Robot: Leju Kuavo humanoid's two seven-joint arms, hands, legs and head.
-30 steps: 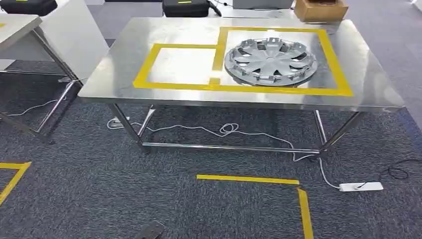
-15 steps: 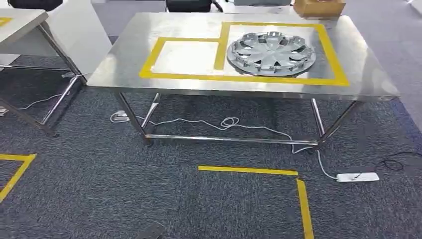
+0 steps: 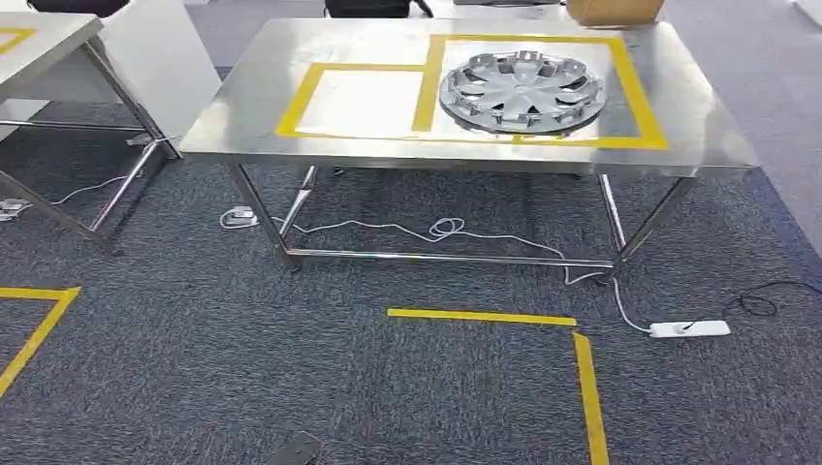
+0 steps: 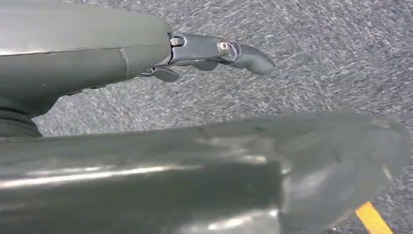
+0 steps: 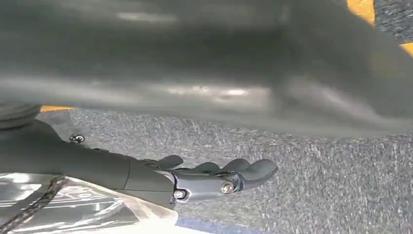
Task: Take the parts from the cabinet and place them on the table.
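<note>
You see a silver wheel cover (image 3: 523,89) lying flat on the steel table (image 3: 242,107); it is round, grey and glossy, with radiating spokes and clips around its rim; it sits inside the larger of two yellow tape rectangles (image 3: 640,97) on the tabletop, toward the table's right half, its left edge just beside the tape strip dividing the two rectangles; the smaller rectangle (image 3: 291,102) lies to its left. Your left hand (image 4: 214,51) hangs over grey carpet (image 3: 291,368); the fingers (image 4: 248,56) lie extended and close together, slightly curved at the tips, holding and touching nothing. Your right hand (image 5: 219,178) likewise hangs above the carpet; its fingers (image 5: 258,170) stretch out with a slight curl, side by side, nothing in them. A white cable (image 3: 446,231) runs across the floor under the table to a power strip (image 3: 690,329); yellow floor tape (image 3: 523,325) marks a corner in front of the table.
</note>
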